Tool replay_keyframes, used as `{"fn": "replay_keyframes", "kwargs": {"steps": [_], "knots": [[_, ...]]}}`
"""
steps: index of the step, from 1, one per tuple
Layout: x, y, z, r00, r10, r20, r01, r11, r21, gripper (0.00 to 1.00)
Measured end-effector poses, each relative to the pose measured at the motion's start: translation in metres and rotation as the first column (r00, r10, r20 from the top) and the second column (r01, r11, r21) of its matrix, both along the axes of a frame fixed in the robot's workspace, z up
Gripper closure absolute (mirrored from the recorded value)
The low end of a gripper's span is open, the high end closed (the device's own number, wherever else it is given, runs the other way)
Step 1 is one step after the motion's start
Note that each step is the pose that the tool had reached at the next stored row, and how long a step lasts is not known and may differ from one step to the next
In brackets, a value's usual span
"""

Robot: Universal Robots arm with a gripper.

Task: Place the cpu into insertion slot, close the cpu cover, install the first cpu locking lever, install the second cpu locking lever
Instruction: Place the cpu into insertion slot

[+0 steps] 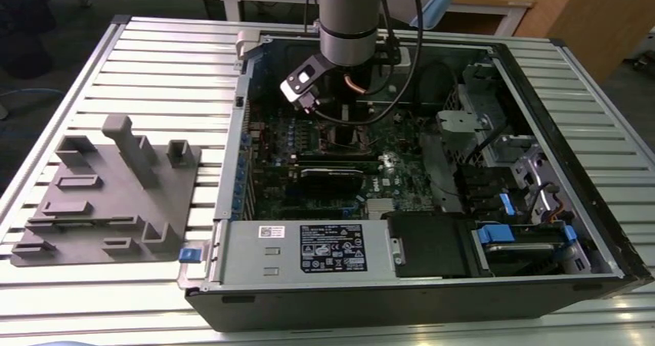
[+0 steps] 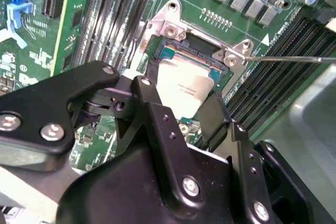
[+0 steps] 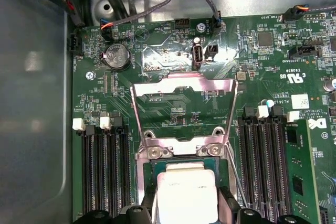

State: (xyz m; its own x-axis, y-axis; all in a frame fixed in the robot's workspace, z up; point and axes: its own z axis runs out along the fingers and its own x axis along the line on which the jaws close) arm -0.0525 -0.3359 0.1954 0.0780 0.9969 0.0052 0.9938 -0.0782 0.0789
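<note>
The cpu (image 2: 184,88), a flat square chip with a silvery top, sits between my two black fingers (image 2: 212,114) directly over the insertion slot (image 2: 199,45) on the green motherboard. My gripper (image 2: 181,95) appears shut on the chip's two opposite edges. In the first wrist view the cpu (image 3: 186,195) shows at the slot, with my gripper (image 3: 186,209) around it. The cpu cover (image 3: 157,83), a thin metal frame with a square window, stands raised open behind the slot. A thin locking lever (image 2: 289,57) sticks out to one side, unlatched. In the exterior view my gripper (image 1: 343,122) hangs inside the open computer case.
Long black memory slots (image 3: 102,171) flank the socket on both sides. Cables (image 3: 157,3) run along the case wall. A grey fixture plate (image 1: 113,192) lies at the exterior view's left. The power supply (image 1: 327,246) and drive bays (image 1: 511,200) fill the case's near and right parts.
</note>
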Motion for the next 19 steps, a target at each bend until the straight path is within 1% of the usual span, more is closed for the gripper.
{"fn": "replay_keyframes", "kwargs": {"steps": [5, 6, 12, 16, 19], "knots": [[0.0000, -0.0001, -0.0001, 1.0000, 0.000, -0.0001, 0.000, 1.0000, -0.0003, 0.44], [0.0000, -0.0001, -0.0002, 1.0000, 0.000, -0.0001, 0.000, 1.0000, -0.0002, 0.47], [0.0000, 0.0000, -0.0004, 1.0000, 0.000, 0.0000, 0.000, 1.0000, 0.0000, 0.47], [0.0000, 0.0000, 0.0019, 1.0000, 0.000, 0.0001, 0.000, 1.0000, 0.0002, 0.47], [0.0000, 0.0000, 0.0021, 1.0000, -0.002, 0.0001, 0.002, 1.0000, 0.0001, 0.47]]}}
